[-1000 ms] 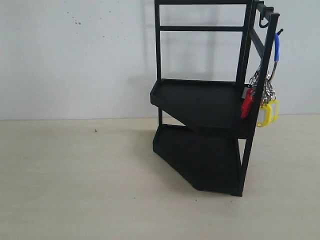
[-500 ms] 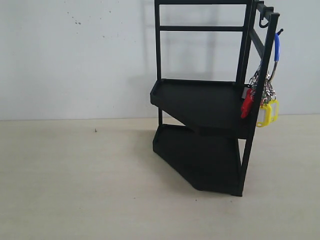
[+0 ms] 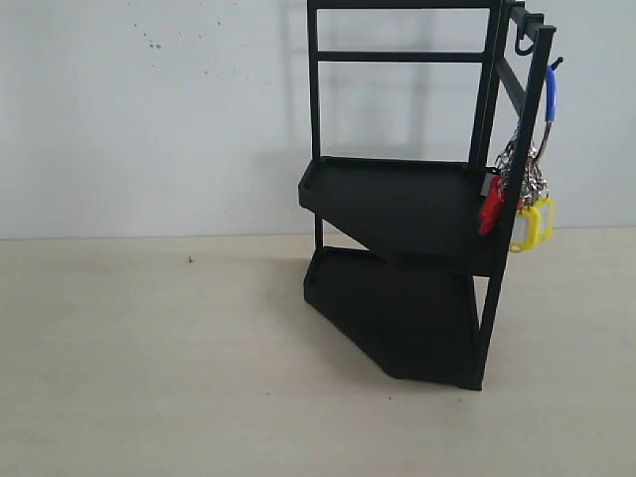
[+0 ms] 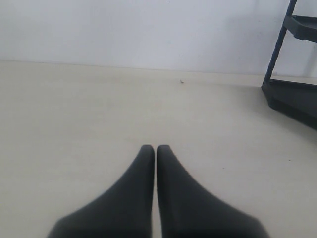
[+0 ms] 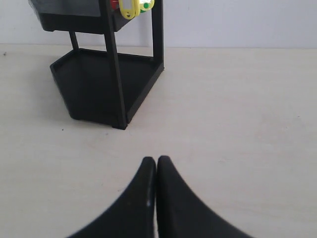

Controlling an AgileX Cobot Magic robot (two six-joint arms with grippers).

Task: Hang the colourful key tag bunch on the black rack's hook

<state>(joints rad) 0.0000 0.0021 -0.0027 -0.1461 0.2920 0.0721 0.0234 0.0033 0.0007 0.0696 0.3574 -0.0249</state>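
Exterior view: showed the whole black rack (image 3: 397, 214) standing on the table (image 3: 149, 358), with the colourful key tag bunch (image 3: 521, 197) hanging from the hook (image 3: 555, 66). Neither gripper was in it.
Left wrist view: showed the left gripper (image 4: 156, 148) with its jaws pressed together on nothing, and only a corner of the rack's trays. The bunch was out of sight.
Right wrist view: showed the right gripper (image 5: 156, 159), likewise closed and empty. The rack's lower tier was visible, with only yellow, red and green tag ends at the frame's edge.
Bunch relative to grippers: well apart from both. It was ahead of and higher than the right gripper, with bare table between.
Bunch position: suspended by its blue loop (image 3: 550, 94) beside the rack's outer post, level with the upper tray.
Bunch look: silver rings clustered below the loop, then a red tag and a yellow tag lowest.
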